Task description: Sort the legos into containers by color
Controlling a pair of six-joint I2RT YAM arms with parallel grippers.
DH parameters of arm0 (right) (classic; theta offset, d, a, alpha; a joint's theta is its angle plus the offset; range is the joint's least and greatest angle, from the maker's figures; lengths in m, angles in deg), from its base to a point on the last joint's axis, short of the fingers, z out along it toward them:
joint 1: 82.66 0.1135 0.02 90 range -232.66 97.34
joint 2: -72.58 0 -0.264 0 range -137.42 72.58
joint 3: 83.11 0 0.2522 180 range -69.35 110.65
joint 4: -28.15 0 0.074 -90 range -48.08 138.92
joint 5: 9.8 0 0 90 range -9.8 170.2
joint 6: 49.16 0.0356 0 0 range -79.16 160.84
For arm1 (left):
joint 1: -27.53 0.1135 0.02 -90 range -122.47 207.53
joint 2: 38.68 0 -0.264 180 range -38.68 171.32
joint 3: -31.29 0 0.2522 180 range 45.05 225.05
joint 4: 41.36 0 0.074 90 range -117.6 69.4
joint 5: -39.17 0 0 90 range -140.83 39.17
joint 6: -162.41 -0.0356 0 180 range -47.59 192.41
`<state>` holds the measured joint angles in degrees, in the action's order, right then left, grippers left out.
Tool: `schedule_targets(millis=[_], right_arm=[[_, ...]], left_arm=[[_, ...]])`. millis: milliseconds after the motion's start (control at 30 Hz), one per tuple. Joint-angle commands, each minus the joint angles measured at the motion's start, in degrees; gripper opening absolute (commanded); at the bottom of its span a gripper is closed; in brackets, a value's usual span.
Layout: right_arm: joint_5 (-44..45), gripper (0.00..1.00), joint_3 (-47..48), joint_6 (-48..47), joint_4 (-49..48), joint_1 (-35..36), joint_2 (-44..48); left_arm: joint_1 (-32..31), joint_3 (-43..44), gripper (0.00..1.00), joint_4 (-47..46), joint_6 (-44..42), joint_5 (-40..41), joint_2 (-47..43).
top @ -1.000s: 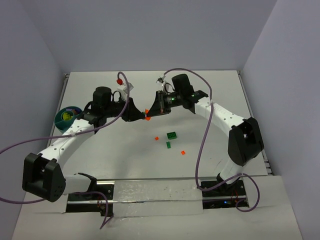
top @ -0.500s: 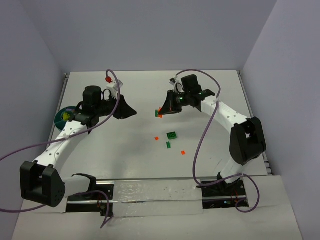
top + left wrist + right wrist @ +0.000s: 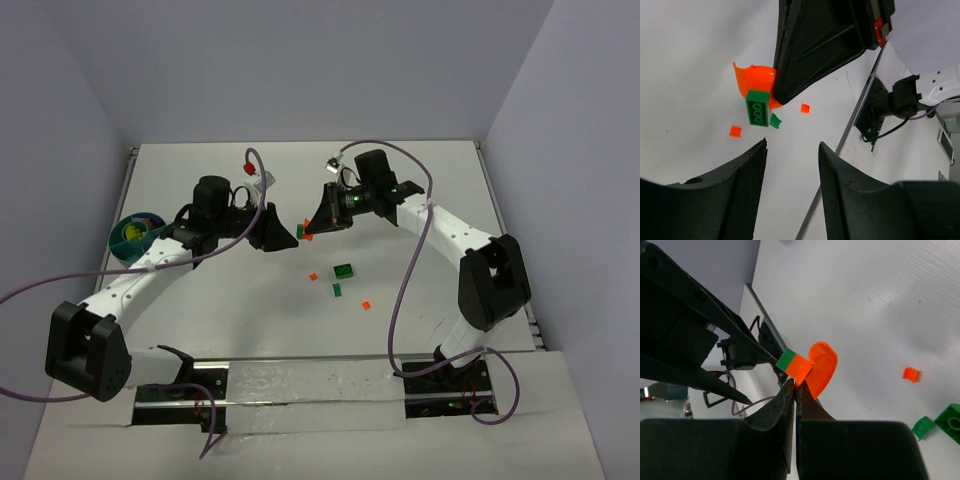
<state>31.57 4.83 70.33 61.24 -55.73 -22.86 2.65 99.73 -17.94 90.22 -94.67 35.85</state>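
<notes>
**Above the mid-tabletop: right claw clamped on an orange-and-green piece**

Right claw (image 3: pixel 796 382): the smooth black fingers are pressed together, pinching glossy orange plastic at their tips. The held piece is a thin, curved orange disc (image 3: pixel 822 367) joined to a long brick (image 3: pixel 758 107). The brick is dark green, hard-edged, and has three round marks in a row. The piece hangs clear of the matte white tabletop (image 3: pixel 250 320). The right arm reaches in from the right with its elbow bent, the claw pointing left.

Left claw (image 3: pixel 792 150): the fingers are spread apart and empty, with finely ribbed black pads. The left arm stretches diagonally from its base, the claw pointing right at the held piece and stopping just short of it.

Loose on the tabletop, nearer the bases: a square green brick (image 3: pixel 344 271), a green chip (image 3: pixel 337 290), an orange chip (image 3: pixel 312 277) and a second orange chip (image 3: pixel 366 304).

The round teal bowl (image 3: pixel 120 240) sits at the left edge, well apart from both claws.
</notes>
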Motion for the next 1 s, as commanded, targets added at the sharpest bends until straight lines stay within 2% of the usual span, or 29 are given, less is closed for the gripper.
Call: schedule_targets(millis=[0, 367, 533, 833, 867, 900, 967], right_arm=[[-3.39, 0.0, 0.32, 1.39, -3.26, 0.84, 1.4], [-5.68, 0.0, 0.18, 2.5, -4.19, 1.81, 1.74], [-5.58, 0.0, 0.09, 2.42, -4.03, 2.07, 1.66], [-6.92, 0.0, 0.08, 3.47, -5.09, 2.25, 1.4], [-7.04, 0.0, -0.04, 3.54, -5.21, 2.25, 1.4], [-7.14, 0.0, -0.09, 3.56, -5.26, 2.25, 1.34], [-6.48, 0.0, 0.0, 3.42, -4.86, 2.25, 1.31]], left_arm=[[-0.87, 2.8, 0.51, -2.08, -1.39, 2.75, 0.75], [-1.92, 4.38, 0.49, -0.87, -3.12, 6.15, 2.1], [-2.1, 4.74, 0.43, -0.7, -3.39, 6.29, 2.31], [-2.1, 4.82, 0.13, -1.48, -3.48, 4.98, 2.72], [-2.1, 4.76, 0.04, -1.48, -3.48, 4.67, 2.66], [-2.16, 4.68, 0.0, -1.54, -3.42, 4.56, 2.63], [-2.16, 4.6, 0.0, -1.43, -3.08, 4.66, 2.72]])
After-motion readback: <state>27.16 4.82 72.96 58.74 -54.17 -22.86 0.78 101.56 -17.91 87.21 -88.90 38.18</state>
